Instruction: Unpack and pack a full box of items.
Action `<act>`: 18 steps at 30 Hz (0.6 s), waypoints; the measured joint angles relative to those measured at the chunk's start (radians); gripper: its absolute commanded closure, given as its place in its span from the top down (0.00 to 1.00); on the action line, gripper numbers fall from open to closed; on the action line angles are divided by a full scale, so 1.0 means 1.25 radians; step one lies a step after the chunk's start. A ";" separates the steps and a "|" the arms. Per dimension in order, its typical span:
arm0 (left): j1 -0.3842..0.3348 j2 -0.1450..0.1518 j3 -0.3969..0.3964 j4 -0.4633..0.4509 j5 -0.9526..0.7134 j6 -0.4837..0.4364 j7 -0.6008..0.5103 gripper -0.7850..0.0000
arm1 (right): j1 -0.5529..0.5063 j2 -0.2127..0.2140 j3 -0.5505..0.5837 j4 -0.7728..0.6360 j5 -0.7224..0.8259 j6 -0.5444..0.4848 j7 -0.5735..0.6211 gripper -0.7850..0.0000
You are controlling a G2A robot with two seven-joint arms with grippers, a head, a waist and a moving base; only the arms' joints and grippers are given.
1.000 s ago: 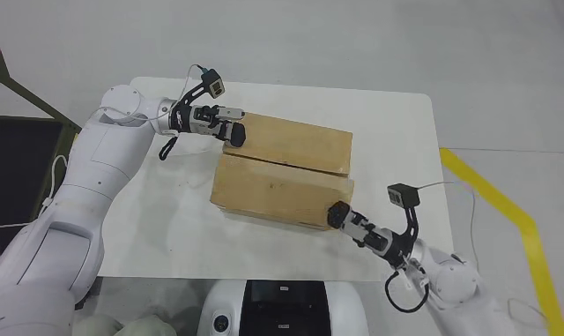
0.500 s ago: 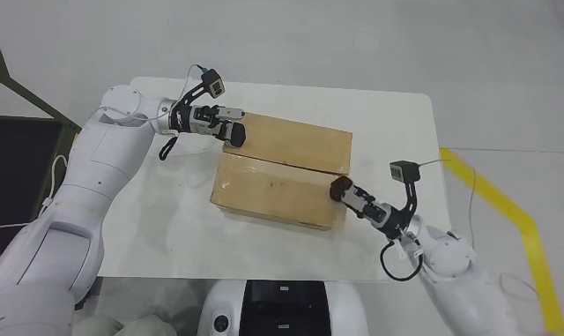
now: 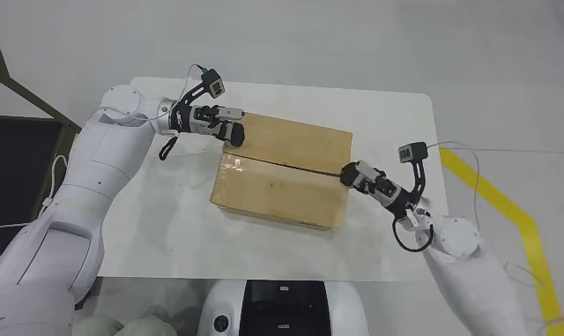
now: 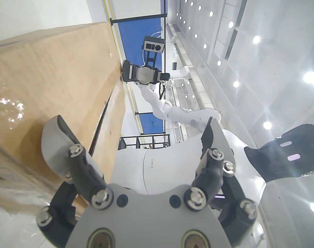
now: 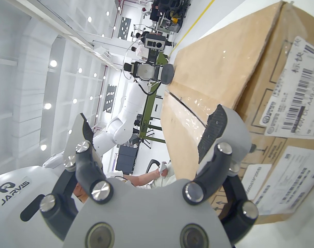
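Cardboard box (image 3: 264,195) sits shut on the surface (image 3: 167,230), flaps meeting at its seam (image 3: 282,164). Left gripper (image 3: 236,135) is at one seam end, right gripper (image 3: 350,175) at the other, both with fingers spread and empty. Best play: hook a fingertip under each flap edge and lift evenly, no tearing

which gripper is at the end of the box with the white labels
The right gripper, at the end of the box bearing white labels; the left gripper is at the opposite end.
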 measured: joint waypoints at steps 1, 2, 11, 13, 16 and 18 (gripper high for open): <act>0.000 0.000 0.000 0.000 0.000 0.000 0.000 1.00 | 0.004 0.000 0.000 0.004 0.005 0.011 0.005 1.00; 0.000 0.000 0.000 0.000 0.000 0.000 0.000 1.00 | 0.008 0.000 -0.001 0.007 0.008 0.021 0.010 1.00; 0.000 0.000 0.000 0.000 0.000 0.000 0.000 1.00 | 0.031 -0.002 -0.008 0.022 0.003 0.072 0.027 1.00; 0.000 0.000 0.000 0.000 0.000 0.000 0.000 1.00 | 0.032 -0.002 -0.007 0.022 -0.002 0.078 0.027 1.00; 0.000 0.000 0.000 0.000 0.000 0.000 0.000 1.00 | 0.032 -0.002 -0.007 0.020 -0.012 0.086 0.029 1.00; 0.000 0.000 0.000 0.000 0.000 0.000 0.000 1.00 | 0.032 -0.002 -0.008 0.019 -0.013 0.087 0.030 1.00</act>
